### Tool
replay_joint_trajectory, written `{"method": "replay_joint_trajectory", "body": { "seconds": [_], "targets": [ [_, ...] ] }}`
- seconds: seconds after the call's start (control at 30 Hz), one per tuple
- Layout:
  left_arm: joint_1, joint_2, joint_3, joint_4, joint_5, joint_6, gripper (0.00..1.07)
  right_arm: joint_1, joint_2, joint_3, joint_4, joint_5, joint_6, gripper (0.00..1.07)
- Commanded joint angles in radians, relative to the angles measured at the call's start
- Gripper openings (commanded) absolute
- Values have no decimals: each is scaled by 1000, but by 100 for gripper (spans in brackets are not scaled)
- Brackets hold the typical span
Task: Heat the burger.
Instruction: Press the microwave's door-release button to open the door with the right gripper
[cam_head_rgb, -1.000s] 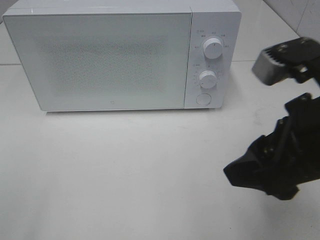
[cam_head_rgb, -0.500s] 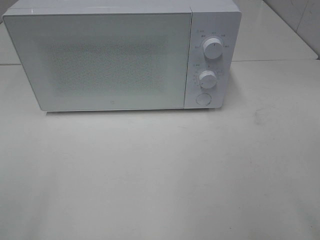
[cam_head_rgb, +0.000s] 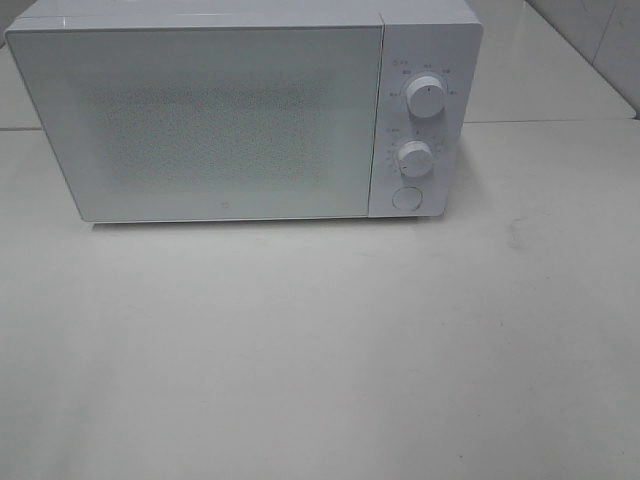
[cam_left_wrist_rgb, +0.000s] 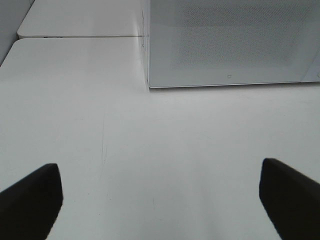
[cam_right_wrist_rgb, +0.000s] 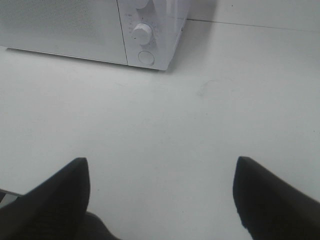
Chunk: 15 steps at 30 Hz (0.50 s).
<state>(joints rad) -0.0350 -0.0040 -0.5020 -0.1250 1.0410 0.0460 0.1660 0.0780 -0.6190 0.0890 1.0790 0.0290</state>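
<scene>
No burger shows in any view. A white microwave (cam_head_rgb: 230, 110) stands at the back of the table with its door shut; two knobs and a round button (cam_head_rgb: 406, 197) sit on its right panel. It also shows in the left wrist view (cam_left_wrist_rgb: 230, 40) and in the right wrist view (cam_right_wrist_rgb: 90, 25). Neither arm shows in the exterior high view. My left gripper (cam_left_wrist_rgb: 160, 200) is open and empty above bare table in front of the microwave's left corner. My right gripper (cam_right_wrist_rgb: 160, 195) is open and empty over the table in front of the microwave's right side.
The white table (cam_head_rgb: 320, 350) stretches in front of the microwave. A seam between table tops runs behind the microwave (cam_left_wrist_rgb: 75, 36). A small dark mark (cam_head_rgb: 515, 235) lies on the table right of the microwave.
The right arm was at the right edge of the exterior high view two seconds ago and has withdrawn out of that view. The microwave has not moved.
</scene>
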Motion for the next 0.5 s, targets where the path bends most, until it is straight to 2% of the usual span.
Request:
{"method": "replay_joint_trajectory", "body": {
  "seconds": [0.03,0.2,0.5],
  "targets": [
    [3,-21,1,-4,-3,1,100,-21,-50,20,-19,27,11,75],
    [3,-21,1,-4,-3,1,100,-63,-108,76,-44,36,11,75],
    [3,-20,1,-4,-3,1,100,-65,-108,112,-78,-38,25,75]
  ]
}}
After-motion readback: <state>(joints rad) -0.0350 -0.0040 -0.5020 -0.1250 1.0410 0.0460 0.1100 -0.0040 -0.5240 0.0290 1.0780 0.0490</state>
